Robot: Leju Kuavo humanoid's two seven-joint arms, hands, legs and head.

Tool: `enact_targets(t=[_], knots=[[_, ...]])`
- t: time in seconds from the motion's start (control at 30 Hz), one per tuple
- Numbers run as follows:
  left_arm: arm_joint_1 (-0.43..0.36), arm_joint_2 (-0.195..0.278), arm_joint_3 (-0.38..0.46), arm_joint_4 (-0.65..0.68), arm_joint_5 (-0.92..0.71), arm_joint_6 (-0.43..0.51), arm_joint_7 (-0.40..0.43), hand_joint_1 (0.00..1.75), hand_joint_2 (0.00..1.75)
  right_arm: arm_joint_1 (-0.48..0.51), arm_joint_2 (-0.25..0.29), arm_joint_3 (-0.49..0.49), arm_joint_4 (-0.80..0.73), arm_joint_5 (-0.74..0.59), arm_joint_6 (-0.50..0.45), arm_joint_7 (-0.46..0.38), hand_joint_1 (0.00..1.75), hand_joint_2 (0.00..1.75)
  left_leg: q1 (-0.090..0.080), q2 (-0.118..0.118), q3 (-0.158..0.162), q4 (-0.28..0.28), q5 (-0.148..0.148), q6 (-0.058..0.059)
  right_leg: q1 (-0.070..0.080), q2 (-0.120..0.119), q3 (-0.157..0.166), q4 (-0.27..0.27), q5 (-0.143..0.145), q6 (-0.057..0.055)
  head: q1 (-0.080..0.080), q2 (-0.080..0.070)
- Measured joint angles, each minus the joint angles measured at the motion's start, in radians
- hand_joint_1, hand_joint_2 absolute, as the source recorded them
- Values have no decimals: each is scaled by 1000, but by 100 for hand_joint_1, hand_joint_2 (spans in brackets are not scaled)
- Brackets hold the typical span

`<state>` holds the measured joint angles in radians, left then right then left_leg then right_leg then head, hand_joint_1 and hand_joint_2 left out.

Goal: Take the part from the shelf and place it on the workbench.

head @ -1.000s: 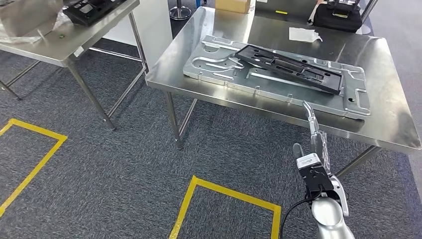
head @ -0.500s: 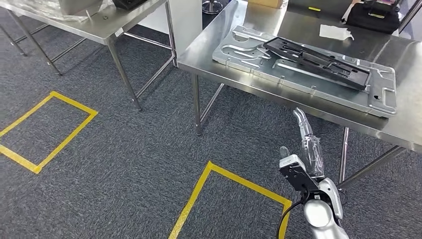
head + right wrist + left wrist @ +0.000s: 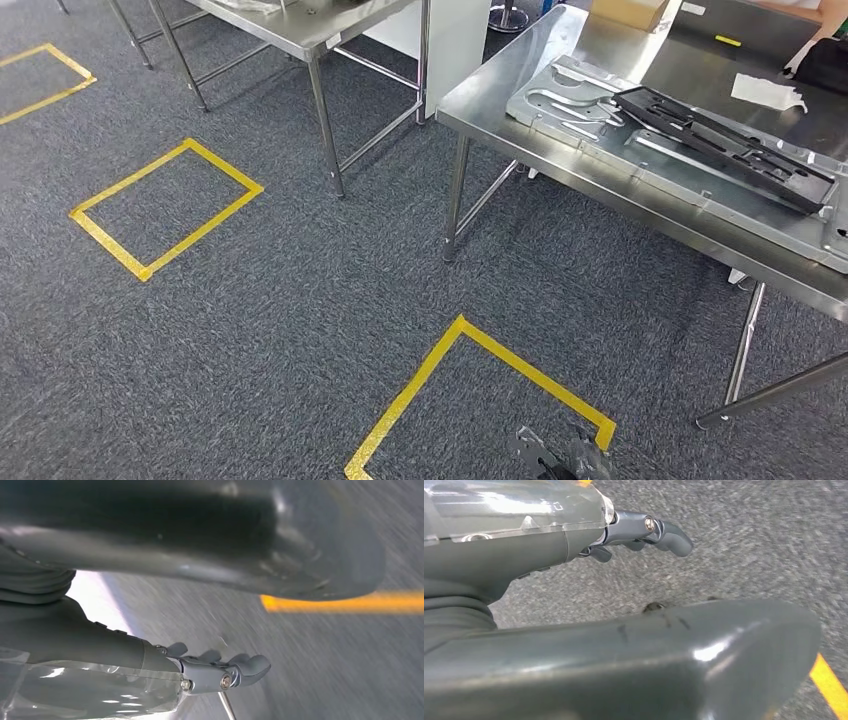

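No legible text, labels, brands or numbers anywhere. Only markings: yellow tape outlines (image 3: pixel 165 205) on grey carpet floor, wordless. White sheet (image 3: pixel 765 92) near far edge of worktop (image 3: pixel 600 180), too small to read. Cardboard box (image 3: pixel 630 10) at far edge of worktop, no print discernible. Black part (image 3: pixel 725 148) and metal panel (image 3: pixel 590 115) bare of readable marks.

Each robot hand, left (image 3: pixel 574 580) and right (image 3: pixel 165 605), hangs empty, fingers apart.
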<state>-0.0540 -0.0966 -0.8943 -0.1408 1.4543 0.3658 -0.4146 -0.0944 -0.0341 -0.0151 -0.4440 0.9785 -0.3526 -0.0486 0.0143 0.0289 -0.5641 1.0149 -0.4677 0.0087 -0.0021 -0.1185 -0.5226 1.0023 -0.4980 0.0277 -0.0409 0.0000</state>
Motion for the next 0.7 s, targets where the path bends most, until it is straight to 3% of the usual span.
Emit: enact_targets(t=[0.07, 0.13, 0.17, 0.2, 0.23, 0.27, 0.33, 0.4, 0.43, 0.5, 0.57, 0.63, 0.7], knots=[[1, -1, -3, 0, 1, 12, 9, 0, 0, 3, 2, -18, 60, -42, 53, 29, 0, 0, 0, -9, -6, -6, 11, 16, -7, 46, -22, 49, -41, 11, 0, 0], [0, -1, -6, 0, 0, 27, 13, 0, 0, 16, 5, -66, 113, -124, 116, 75, 0, 0, -3, -24, -17, -6, 20, 27, -10, 97, -73, 170, -119, 14, 0, 0], [0, -1, -8, 0, -1, 31, 10, 0, 0, 27, 5, -97, 135, -165, 137, 100, 0, 0, -7, -36, -23, -5, 24, 30, -11, 107, -100, 234, -148, 14, 0, 0], [3, -1, -11, 0, -4, 32, 5, 0, 0, 37, 6, -131, 155, -202, 149, 125, 0, 0, -11, -49, -28, -4, 27, 32, -10, 111, -115, 272, -158, 12, 0, 0], [6, 1, -15, 0, -8, 31, -1, 0, 0, 48, 6, -163, 170, -232, 154, 145, 0, 0, -15, -63, -31, -2, 29, 33, -9, 114, -113, 274, -148, 7, 0, 0], [9, 3, -20, 0, -14, 25, -8, 0, 0, 56, 6, -193, 182, -257, 156, 157, 0, 0, -18, -75, -32, -1, 31, 32, -7, 119, -93, 236, -120, 1, 0, 0], [13, 9, -32, 0, -31, 6, -20, 0, 0, 64, 8, -248, 199, -291, 151, 157, 0, 0, -22, -93, -34, 1, 35, 29, -1, 153, -26, 98, -54, -19, 0, 0], [11, 18, -48, 0, -49, -12, -26, 0, 0, 66, 13, -295, 210, -310, 143, 127, 0, 0, -23, -106, -38, 2, 40, 22, 6, 182, 12, 11, -23, -33, 0, 0], [10, 23, -56, 1, -56, -14, -29, 0, 0, 66, 18, -313, 214, -313, 140, 107, 0, 0, -22, -112, -41, 1, 44, 17, 9, 185, 14, 0, -22, -36, 0, 0], [10, 32, -71, 1, -67, -10, -37, 0, 0, 64, 28, -340, 220, -311, 139, 69, 0, 0, -22, -124, -44, 0, 49, 6, 7, 163, 16, -9, -11, -42, 0, 0], [9, 40, -84, 2, -72, -2, -51, 0, 0, 63, 39, -354, 225, -302, 149, 44, 0, 0, -25, -101, -64, 40, 18, -4, -1, 140, 17, -22, 1, -51, 0, 0], [7, 46, -94, 3, -74, 1, -61, 0, 0, 65, 47, -361, 229, -295, 157, 33, 0, 0, -22, -60, -112, 156, -57, -16, -3, 116, 14, -26, 6, -56, -1, 0], [7, 50, -100, 3, -74, 1, -64, 0, 0, 67, 53, -367, 235, -292, 159, 31, 0, 0, -13, -42, -150, 267, -110, -28, -2, 88, 9, -25, 7, -56, -1, 0]])
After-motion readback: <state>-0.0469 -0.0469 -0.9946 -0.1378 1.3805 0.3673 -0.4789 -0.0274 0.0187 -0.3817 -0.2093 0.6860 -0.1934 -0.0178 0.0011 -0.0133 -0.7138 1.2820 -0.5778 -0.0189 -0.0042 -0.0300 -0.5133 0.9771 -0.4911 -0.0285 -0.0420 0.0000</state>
